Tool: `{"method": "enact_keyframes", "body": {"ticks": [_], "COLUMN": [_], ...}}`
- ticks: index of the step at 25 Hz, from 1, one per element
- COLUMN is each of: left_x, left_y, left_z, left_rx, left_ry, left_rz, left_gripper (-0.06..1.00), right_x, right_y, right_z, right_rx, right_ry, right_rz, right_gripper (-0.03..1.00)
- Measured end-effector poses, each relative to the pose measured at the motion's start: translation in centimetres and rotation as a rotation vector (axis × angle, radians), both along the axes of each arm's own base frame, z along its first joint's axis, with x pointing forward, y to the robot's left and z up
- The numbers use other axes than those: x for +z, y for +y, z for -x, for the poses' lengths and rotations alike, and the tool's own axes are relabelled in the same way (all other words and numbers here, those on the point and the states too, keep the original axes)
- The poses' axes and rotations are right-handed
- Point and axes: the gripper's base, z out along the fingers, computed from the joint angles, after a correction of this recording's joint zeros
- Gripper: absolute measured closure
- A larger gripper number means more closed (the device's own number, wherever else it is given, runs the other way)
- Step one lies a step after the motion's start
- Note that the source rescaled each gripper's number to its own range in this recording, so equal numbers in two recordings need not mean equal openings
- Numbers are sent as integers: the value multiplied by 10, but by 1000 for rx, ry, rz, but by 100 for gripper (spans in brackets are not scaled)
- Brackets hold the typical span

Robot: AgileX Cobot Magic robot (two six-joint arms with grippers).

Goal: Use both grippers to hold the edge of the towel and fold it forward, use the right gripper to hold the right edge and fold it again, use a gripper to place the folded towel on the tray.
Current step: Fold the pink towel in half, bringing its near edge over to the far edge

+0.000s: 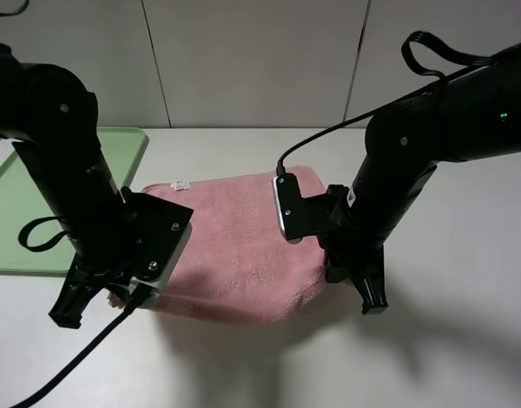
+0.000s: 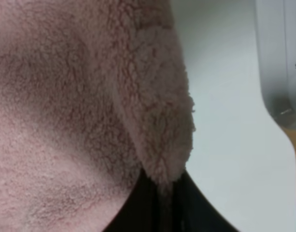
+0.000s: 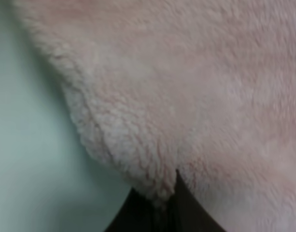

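A fluffy pink towel (image 1: 235,238) lies spread on the white table, with a small white label near its far left corner. My left gripper (image 1: 117,296) is at the towel's near left corner. In the left wrist view the towel's edge (image 2: 157,121) is pinched between the black fingers (image 2: 138,212). My right gripper (image 1: 330,270) is at the near right corner. In the right wrist view the towel's corner (image 3: 133,159) is gripped between the dark fingers (image 3: 133,217). The near edge looks slightly lifted. The pale green tray (image 1: 14,195) lies at the left.
The left arm stands partly over the tray's right side. Black cables hang from both arms. A pale panelled wall (image 1: 260,59) rises behind the table. Bare white table (image 1: 447,340) shows in front of and to the right of the towel.
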Motion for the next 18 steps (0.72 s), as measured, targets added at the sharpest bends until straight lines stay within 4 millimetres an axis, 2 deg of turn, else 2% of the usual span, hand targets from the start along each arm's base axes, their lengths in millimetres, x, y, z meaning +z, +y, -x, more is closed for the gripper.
{"method": "enact_keyframes", "body": {"ticks": [6, 18], "left_x": [4, 5], "left_y": [3, 5], "left_z": [5, 11], "left_rx": [-7, 40], "left_ry": [43, 107], "left_rz": [-22, -55], "left_gripper": [94, 94], "right_x": [8, 45], "right_y": [-5, -15], "right_z": [3, 17], "right_rx": [-57, -76], "right_ry": [10, -11], "right_rz": [34, 11], "right_gripper": [97, 97]}}
